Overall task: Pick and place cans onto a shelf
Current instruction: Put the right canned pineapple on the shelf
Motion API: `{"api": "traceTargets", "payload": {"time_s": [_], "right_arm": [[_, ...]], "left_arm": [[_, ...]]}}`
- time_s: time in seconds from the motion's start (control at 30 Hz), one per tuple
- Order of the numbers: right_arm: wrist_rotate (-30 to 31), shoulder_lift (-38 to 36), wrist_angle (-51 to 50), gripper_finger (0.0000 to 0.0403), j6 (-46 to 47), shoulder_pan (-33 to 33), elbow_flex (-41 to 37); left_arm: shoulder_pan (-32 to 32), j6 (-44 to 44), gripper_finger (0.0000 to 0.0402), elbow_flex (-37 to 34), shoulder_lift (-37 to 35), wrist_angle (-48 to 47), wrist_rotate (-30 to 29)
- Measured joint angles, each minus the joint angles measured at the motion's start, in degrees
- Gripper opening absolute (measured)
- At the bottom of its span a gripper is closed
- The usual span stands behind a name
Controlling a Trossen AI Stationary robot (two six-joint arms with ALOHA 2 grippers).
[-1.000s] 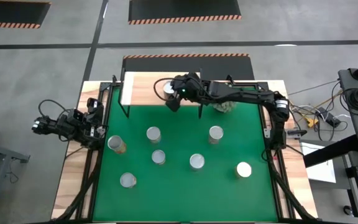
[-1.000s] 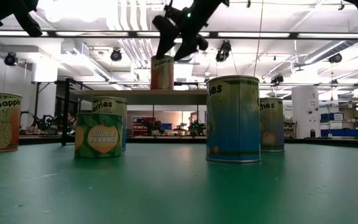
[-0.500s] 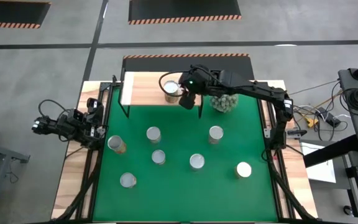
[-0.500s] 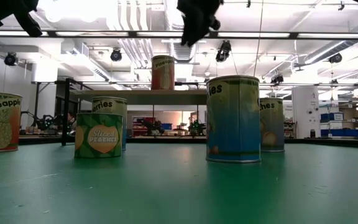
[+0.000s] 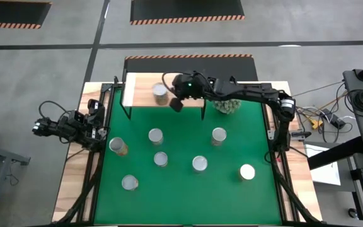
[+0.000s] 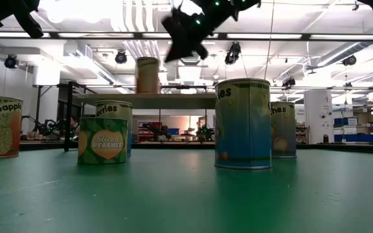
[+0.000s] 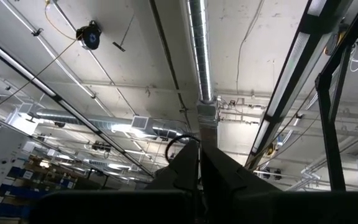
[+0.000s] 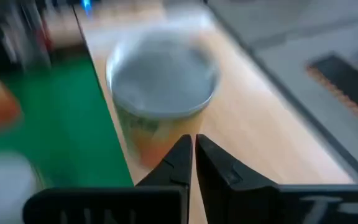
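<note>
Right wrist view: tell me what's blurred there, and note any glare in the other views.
Right wrist view: the can on the shelf is smeared, while the right gripper looks crisper. Low view: bright ceiling lights leave the right gripper a dark silhouette. High view: evenly lit, silver can tops shine.

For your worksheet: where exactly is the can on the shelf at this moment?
In the high view, the can stands upright on the wooden shelf at the table's far edge, just left of the right gripper, whose fingers are shut beside it.
</note>
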Motion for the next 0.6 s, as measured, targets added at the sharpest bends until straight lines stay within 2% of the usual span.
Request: {"api": "traceTargets", "payload": {"time_s": [0.1,0.33,0.47,0.6], "right_arm": [[-0.32,-0.38,3.41,0.0009,0.57,0.37,-0.53],[-2.99,-4.80,-11.45,0.0009,-3.98,3.92,-3.59],[0.12,-9.70,-12.24,0.0009,-4.10,8.08,-12.05],[5.70,-17.73,-5.10,0.0009,-4.40,13.36,-23.91]], "left_arm": [[0.00,0.70,0.0000,0.00,0.00,0.00,-0.02],[-0.02,0.50,0.0000,0.00,0.01,-0.62,-0.04],[0.00,0.38,0.0000,0.02,0.40,-2.10,-0.02],[0.00,-3.05,0.0000,1.69,4.81,-2.92,0.23]]}}
